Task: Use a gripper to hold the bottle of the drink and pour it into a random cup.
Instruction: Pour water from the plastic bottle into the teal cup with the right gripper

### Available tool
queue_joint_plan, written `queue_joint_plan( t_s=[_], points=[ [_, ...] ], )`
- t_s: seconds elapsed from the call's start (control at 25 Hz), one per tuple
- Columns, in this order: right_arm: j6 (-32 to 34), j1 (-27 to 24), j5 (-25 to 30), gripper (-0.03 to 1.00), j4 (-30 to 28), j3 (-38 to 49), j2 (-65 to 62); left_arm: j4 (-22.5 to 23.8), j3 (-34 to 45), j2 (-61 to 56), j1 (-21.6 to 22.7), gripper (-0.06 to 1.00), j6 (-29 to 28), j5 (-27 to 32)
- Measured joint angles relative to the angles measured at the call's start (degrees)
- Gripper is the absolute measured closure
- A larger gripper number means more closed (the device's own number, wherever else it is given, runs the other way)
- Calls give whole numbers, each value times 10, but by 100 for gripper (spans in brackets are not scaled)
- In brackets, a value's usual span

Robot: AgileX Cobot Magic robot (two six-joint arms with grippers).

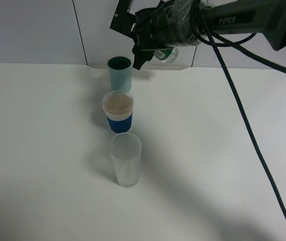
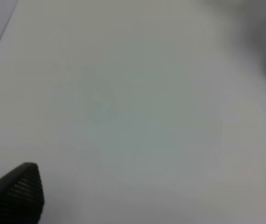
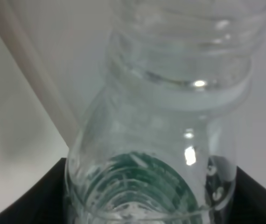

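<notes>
My right gripper (image 1: 145, 44) hangs in the air at the back of the table, just right of and above the pale teal cup (image 1: 120, 74). It is shut on the bottle of the drink (image 1: 167, 54), of which only a bit of green label and clear plastic shows under the arm. In the right wrist view the bottle (image 3: 161, 140) fills the picture, with its narrow ribbed neck, clear liquid and the green label low down between the black jaws. My left gripper (image 2: 151, 196) is open and empty over bare white table; it is out of the exterior high view.
A white cup with a blue sleeve (image 1: 118, 113) stands right in front of the teal cup, and a tall clear glass (image 1: 126, 159) in front of that, all in one row. A black cable (image 1: 253, 140) hangs from the right arm across the white table (image 1: 42, 150).
</notes>
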Motion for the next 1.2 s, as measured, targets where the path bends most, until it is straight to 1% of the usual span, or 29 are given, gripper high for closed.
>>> queue_joint_plan(
  t_s=[0.28,0.64,0.92,1.2],
  points=[
    [-23,9,20,40,-1,0,0,0,0,0,0,-4,0,0],
    [-67,15,65,40,-2,0,0,0,0,0,0,-4,0,0],
    [-85,30,77,40,-21,0,0,1,0,0,0,-4,0,0],
    [-87,39,90,40,-55,0,0,1,0,0,0,-4,0,0]
  ],
)
